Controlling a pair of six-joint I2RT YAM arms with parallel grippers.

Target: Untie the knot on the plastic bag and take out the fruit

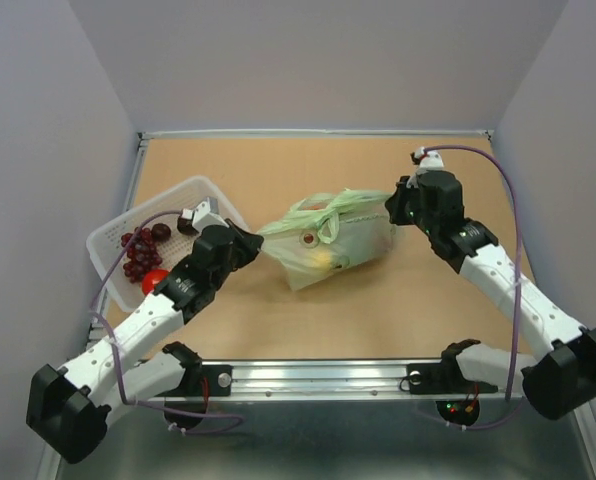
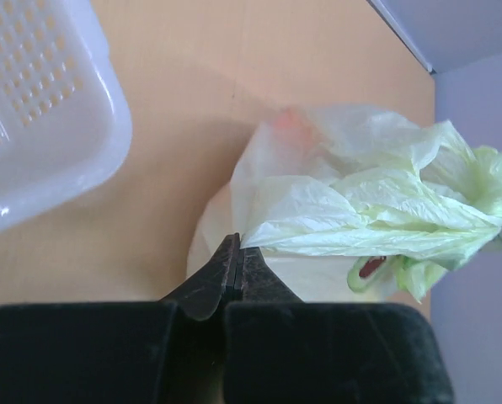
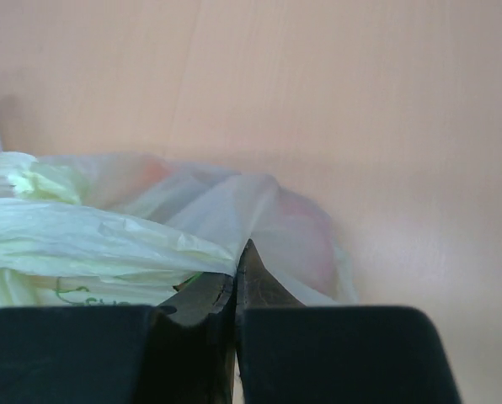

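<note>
Left claw (image 2: 237, 254) and right claw (image 3: 237, 257) pinch shut on the plastic bag (image 1: 346, 246) either side of the knot (image 1: 324, 213), so untying looks in hand, calling for an outward pull.

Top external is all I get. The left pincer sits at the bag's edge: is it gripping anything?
Observer: Yes. In the left wrist view the left pincer is shut, with a pale green strip of the plastic bag pinched at its tips.
Operator: And the right one? Its wrist blocks it from above.
Observer: In the right wrist view the right pincer is shut too. Its tips are on a fold of the bag's film, which looks nipped between them.
</note>
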